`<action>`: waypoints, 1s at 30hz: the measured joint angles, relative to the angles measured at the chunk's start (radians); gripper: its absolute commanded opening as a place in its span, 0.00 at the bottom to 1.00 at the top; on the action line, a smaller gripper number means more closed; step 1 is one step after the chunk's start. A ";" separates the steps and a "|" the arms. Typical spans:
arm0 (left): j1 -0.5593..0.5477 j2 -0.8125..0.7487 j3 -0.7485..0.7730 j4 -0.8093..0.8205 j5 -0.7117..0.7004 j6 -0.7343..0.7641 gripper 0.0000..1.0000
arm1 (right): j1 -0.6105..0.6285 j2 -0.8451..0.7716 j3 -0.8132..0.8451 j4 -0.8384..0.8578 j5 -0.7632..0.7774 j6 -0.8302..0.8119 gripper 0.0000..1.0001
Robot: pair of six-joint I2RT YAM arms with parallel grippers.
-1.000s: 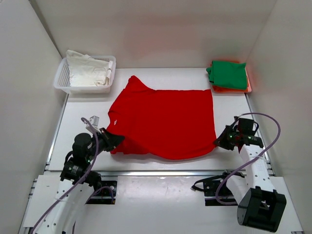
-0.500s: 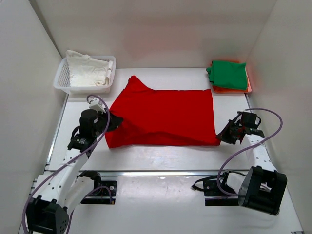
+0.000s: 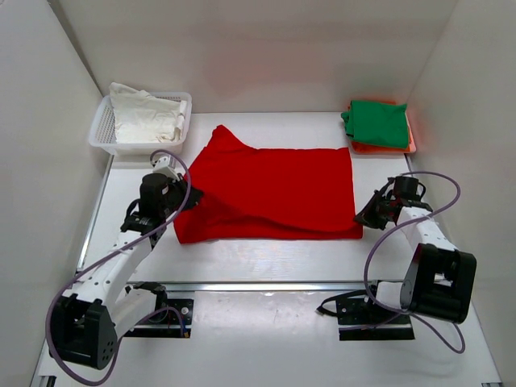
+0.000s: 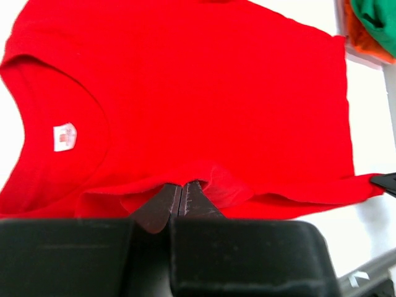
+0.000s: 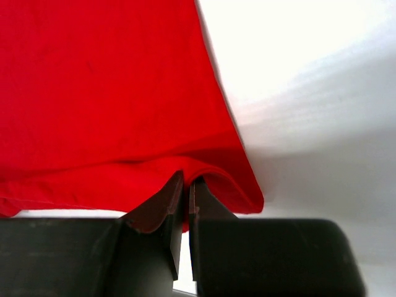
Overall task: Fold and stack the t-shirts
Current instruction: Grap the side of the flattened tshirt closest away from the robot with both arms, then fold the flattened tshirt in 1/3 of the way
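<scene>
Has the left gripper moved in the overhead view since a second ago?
Yes. The left gripper, shut on the red fabric t-shirt, moved toward the white plastic basket.

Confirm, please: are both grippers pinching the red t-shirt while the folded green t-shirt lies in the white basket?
Not quite. The left gripper and right gripper do pinch the red t-shirt, but the top external view shows the green t-shirt on the orange t-shirt at the far right; the white basket holds white cloth.
</scene>
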State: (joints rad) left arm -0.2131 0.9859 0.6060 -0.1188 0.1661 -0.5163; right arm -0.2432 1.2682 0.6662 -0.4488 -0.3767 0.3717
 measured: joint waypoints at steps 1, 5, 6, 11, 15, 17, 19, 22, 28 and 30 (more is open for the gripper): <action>0.001 0.005 0.002 0.000 -0.008 0.004 0.00 | 0.004 0.011 0.007 0.008 -0.002 0.003 0.00; 0.002 0.009 0.005 0.000 -0.035 0.012 0.00 | 0.014 0.057 0.037 0.035 -0.009 0.017 0.00; 0.003 0.009 0.004 0.000 -0.042 0.012 0.00 | 0.014 0.069 0.042 0.045 -0.010 0.019 0.00; 0.014 0.009 0.004 0.000 -0.067 0.012 0.00 | 0.020 0.121 0.052 0.078 -0.017 0.025 0.00; 0.021 0.016 0.004 0.006 -0.085 0.016 0.03 | 0.020 0.159 0.054 0.102 -0.028 0.029 0.00; 0.025 0.032 0.005 0.025 -0.093 0.020 0.09 | 0.021 0.182 0.056 0.114 -0.032 0.034 0.00; 0.028 0.059 0.005 0.050 -0.103 0.024 0.19 | 0.021 0.202 0.057 0.132 -0.041 0.047 0.06; 0.034 0.136 0.015 0.101 -0.112 0.024 0.31 | 0.020 0.220 0.058 0.175 -0.063 0.088 0.28; 0.111 0.342 0.087 0.235 -0.103 -0.044 0.44 | 0.000 0.200 -0.017 0.440 -0.127 0.271 0.50; 0.137 0.385 0.102 0.280 -0.104 -0.077 0.44 | -0.010 0.177 -0.065 0.526 -0.123 0.345 0.51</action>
State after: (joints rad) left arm -0.0765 1.3708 0.7078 0.1616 0.0624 -0.5930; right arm -0.2527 1.4448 0.6010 0.0769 -0.4995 0.7170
